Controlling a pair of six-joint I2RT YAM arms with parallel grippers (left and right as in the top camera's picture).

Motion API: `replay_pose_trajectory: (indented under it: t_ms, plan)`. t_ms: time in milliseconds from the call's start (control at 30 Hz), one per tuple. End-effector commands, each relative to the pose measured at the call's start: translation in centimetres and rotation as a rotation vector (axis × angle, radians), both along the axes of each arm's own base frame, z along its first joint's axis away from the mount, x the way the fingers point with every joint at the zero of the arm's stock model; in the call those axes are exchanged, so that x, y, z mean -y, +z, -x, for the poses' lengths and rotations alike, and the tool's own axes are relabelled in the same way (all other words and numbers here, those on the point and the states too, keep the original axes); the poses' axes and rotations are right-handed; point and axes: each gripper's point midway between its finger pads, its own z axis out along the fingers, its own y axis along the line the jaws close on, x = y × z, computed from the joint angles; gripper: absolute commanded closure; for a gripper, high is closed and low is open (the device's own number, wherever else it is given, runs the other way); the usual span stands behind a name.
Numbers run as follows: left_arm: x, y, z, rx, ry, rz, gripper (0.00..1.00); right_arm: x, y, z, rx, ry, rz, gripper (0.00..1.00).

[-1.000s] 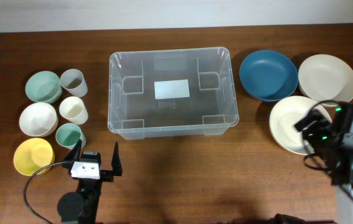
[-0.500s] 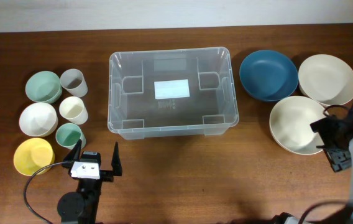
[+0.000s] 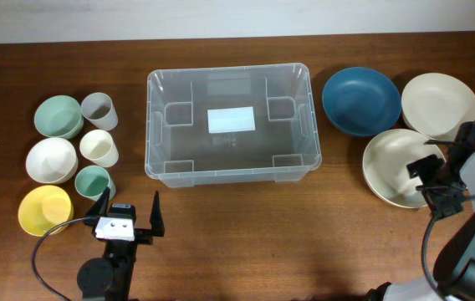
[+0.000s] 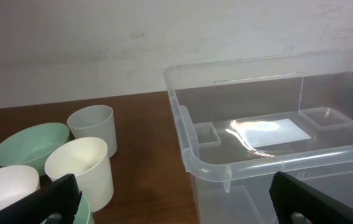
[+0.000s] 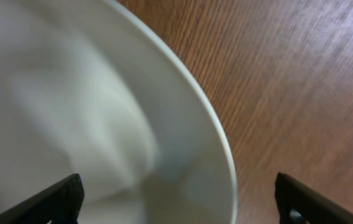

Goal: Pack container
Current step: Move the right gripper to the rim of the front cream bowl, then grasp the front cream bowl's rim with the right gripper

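The clear container (image 3: 229,70) stands empty at mid-table, a white label on its base. In the left wrist view its near corner rim (image 4: 251,167) fills the right half. My left gripper (image 3: 127,216) hovers open in front of the container's left corner, holding nothing (image 4: 173,205). On the right, a cream bowl (image 3: 392,167) lies under my right gripper (image 3: 434,180). The right wrist view shows that bowl's rim (image 5: 226,155) between the open jaws (image 5: 179,205), one finger (image 5: 58,199) over the bowl's inside and the other over the wood.
A blue bowl (image 3: 360,100) and a second cream bowl (image 3: 440,104) sit behind the right gripper. Left of the container are a green bowl (image 3: 58,115), white bowl (image 3: 50,159), yellow bowl (image 3: 43,209), grey cup (image 3: 99,109), cream cup (image 3: 99,147) and green cup (image 3: 94,180).
My right gripper swung out past the cream bowl's right edge, then came back over its right rim. The left arm and all dishes have stayed put.
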Motion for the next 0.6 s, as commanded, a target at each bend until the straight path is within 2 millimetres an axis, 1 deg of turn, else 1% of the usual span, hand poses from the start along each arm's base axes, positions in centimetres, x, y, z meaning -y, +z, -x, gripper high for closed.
replay_pose_trajectory:
  t_ms: [0,167,300,433,567]
  plan:
    - [-0.1,-0.1,0.0,0.000,-0.001,-0.015,0.01,0.4,-1.3,-0.1,-0.025,-0.010,-0.014,0.12]
    - [-0.1,-0.1,0.0,0.000,-0.001,-0.015,0.01,0.4,-1.7,-0.2,-0.030,-0.010,-0.016,0.22]
    - [-0.1,-0.1,0.0,0.000,-0.001,-0.015,0.01,0.3,-1.8,0.1,-0.040,-0.010,-0.018,0.25]
    - [-0.1,-0.1,0.0,0.001,-0.001,-0.015,0.01,0.1,-2.3,0.5,-0.047,-0.010,-0.022,0.37]
    - [-0.1,-0.1,0.0,0.001,-0.001,-0.015,0.01,-0.2,-2.9,0.9,-0.052,-0.011,-0.025,0.44]
